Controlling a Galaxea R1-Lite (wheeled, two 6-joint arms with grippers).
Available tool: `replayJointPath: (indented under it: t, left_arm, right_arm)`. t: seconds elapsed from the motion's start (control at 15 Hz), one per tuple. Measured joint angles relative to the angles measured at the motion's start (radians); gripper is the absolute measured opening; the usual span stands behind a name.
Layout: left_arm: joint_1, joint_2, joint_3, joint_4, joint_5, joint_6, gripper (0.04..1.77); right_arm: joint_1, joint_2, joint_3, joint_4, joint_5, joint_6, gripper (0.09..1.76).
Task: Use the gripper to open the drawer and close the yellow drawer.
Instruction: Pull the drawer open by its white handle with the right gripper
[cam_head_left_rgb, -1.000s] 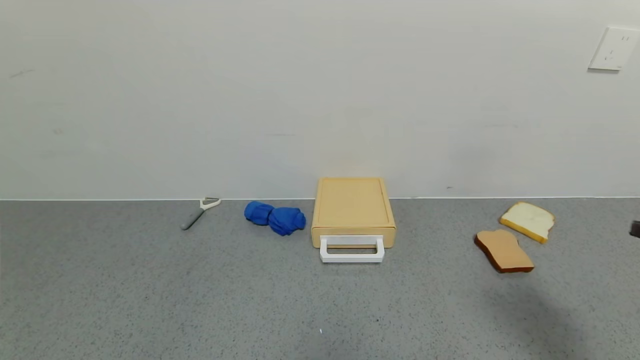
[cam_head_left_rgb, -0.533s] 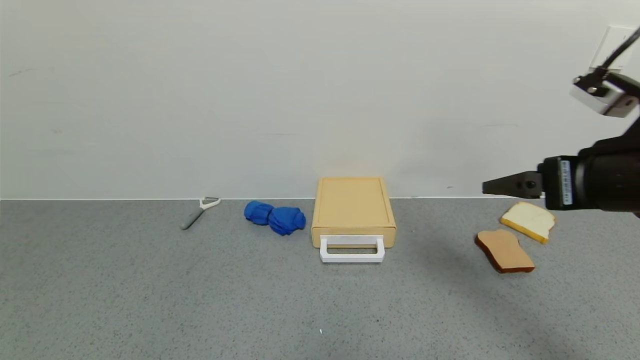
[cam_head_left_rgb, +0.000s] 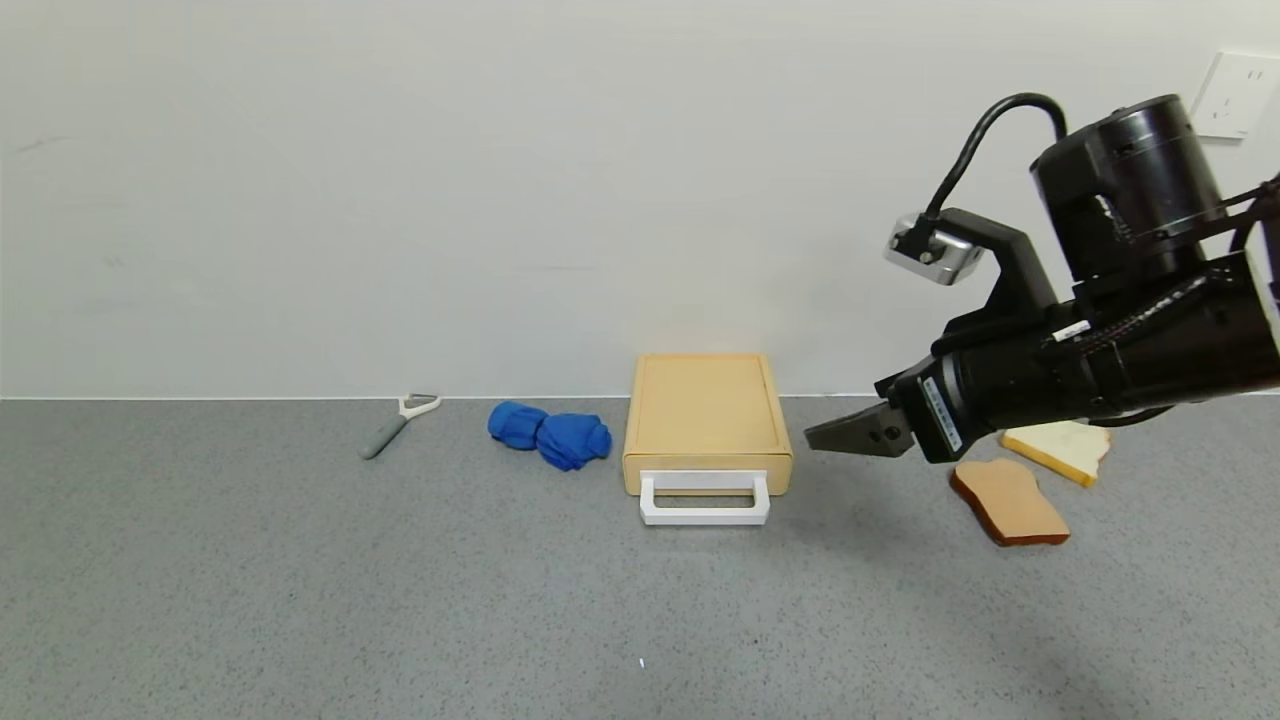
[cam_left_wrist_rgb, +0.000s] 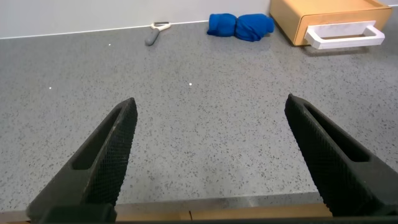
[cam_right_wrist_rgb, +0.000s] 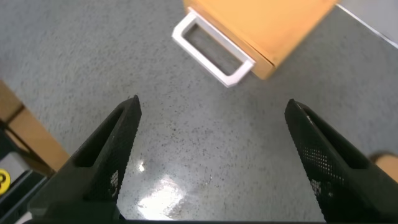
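The pale yellow drawer (cam_head_left_rgb: 707, 415) sits at the back of the grey counter against the wall, its tray pushed in and its white loop handle (cam_head_left_rgb: 704, 498) facing me. My right gripper (cam_head_left_rgb: 815, 438) hangs above the counter just right of the drawer front, pointing left. In the right wrist view the gripper (cam_right_wrist_rgb: 212, 104) is open and empty, with the drawer (cam_right_wrist_rgb: 267, 25) and handle (cam_right_wrist_rgb: 211, 50) ahead of it. My left gripper (cam_left_wrist_rgb: 211, 101) is open and empty well above the counter near its front edge, far from the drawer (cam_left_wrist_rgb: 323, 15).
A blue cloth (cam_head_left_rgb: 550, 435) lies just left of the drawer, and a peeler (cam_head_left_rgb: 398, 420) farther left. A brown toast slice (cam_head_left_rgb: 1008, 502) and a white one (cam_head_left_rgb: 1065, 450) lie under the right arm. A wall outlet (cam_head_left_rgb: 1240, 95) is at upper right.
My right arm has come in from the right edge and moved left and down, bringing its gripper close to the drawer's right front corner. The drawer and other objects have not moved.
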Motion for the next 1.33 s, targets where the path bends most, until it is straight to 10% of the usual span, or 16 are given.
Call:
replayJointPath:
  t: [0.4, 1.33]
  left_arm:
    - [0.0, 0.0, 0.0, 0.0, 0.0, 0.0, 1.72]
    - [0.0, 0.0, 0.0, 0.0, 0.0, 0.0, 1.72]
  right_arm:
    - [0.001, 0.154, -0.097, -0.001, 0.145, -0.142, 1.7]
    - [0.092, 0.498, -0.293, -0.043, 0.106, -0.14, 1.7]
